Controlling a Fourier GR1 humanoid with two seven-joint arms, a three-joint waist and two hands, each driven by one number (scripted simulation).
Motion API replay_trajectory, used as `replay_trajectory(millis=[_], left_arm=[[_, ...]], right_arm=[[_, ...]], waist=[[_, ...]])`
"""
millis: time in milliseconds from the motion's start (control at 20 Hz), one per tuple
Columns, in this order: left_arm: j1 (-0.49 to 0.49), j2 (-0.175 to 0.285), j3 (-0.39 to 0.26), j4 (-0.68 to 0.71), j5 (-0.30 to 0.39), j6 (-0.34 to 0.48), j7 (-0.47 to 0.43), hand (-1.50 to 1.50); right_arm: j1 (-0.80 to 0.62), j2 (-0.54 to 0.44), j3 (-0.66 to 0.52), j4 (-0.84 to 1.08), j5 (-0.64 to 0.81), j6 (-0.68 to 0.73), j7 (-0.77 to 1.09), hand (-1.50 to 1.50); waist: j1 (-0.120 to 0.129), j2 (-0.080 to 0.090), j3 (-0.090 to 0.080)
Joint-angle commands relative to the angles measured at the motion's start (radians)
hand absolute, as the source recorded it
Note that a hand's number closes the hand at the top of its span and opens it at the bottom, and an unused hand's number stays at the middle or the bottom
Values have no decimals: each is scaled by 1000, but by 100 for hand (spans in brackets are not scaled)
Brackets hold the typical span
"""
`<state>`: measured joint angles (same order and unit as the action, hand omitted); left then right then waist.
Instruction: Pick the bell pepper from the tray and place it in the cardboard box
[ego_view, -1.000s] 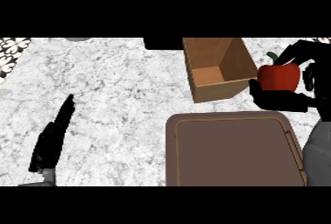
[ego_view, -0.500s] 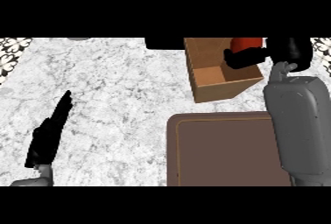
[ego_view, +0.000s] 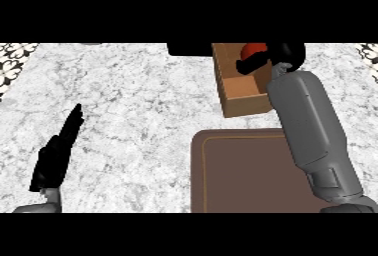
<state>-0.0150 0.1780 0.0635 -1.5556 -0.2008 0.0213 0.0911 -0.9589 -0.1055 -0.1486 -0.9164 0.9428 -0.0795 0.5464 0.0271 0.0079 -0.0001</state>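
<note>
Curling round bell pepper above cardboard box, right hand mostly hiding it, left hand straight-fingered

White marble counter with patterned trim at its corners.

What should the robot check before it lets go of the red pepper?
1. bell pepper held by the right hand: ok, fingers curl round it.
2. Pepper above the cardboard box: ok, it shows over the far end of the opening.
3. Pepper low enough inside the box: cannot tell from this steep view.
4. Box standing with its opening up: ok.
5. left hand out of the way: ok, open at the view's left, far from the box.
6. Pepper off the tray: ok.
</note>
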Motion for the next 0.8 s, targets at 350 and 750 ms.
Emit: replay_trajectory(millis=[350, 750], left_arm=[[24, -12, -13, -15, -14, -5, 7, 0], [-9, -39, -17, 2, -38, 37, 17, 0]], right_arm=[[-124, 1, -137, 383, -85, -265, -197, -150], [-101, -22, -316, 249, -282, -481, -370, -150]], waist=[[6, 1, 1], [-7, 3, 2]])
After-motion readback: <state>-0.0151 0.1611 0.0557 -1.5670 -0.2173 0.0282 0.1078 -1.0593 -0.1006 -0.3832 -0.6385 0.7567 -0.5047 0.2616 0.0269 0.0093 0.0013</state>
